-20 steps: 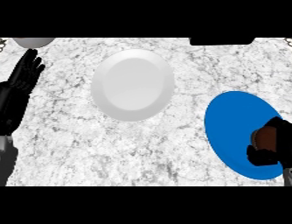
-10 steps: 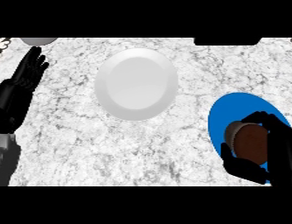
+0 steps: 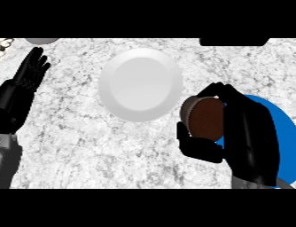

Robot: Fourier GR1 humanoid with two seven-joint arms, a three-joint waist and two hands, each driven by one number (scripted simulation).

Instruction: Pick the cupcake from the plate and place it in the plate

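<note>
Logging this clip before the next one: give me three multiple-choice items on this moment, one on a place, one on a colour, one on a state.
1. Where is the cupcake?
A. in a bowl
B. held in the right hand
C. on a tray

2. What colour is the plate partly hidden by the right hand?
A. blue
B. red
C. green

3. How is the left hand?
A. curled round a cup
B. open, fingers pointing up
C. closed in a fist

Answers:
1. B, the thumb and fingers curl round the brown cupcake.
2. A, blue shows to the right of the dark hand.
3. B, its fingers are straight and hold nothing, near the view's left edge.
</note>
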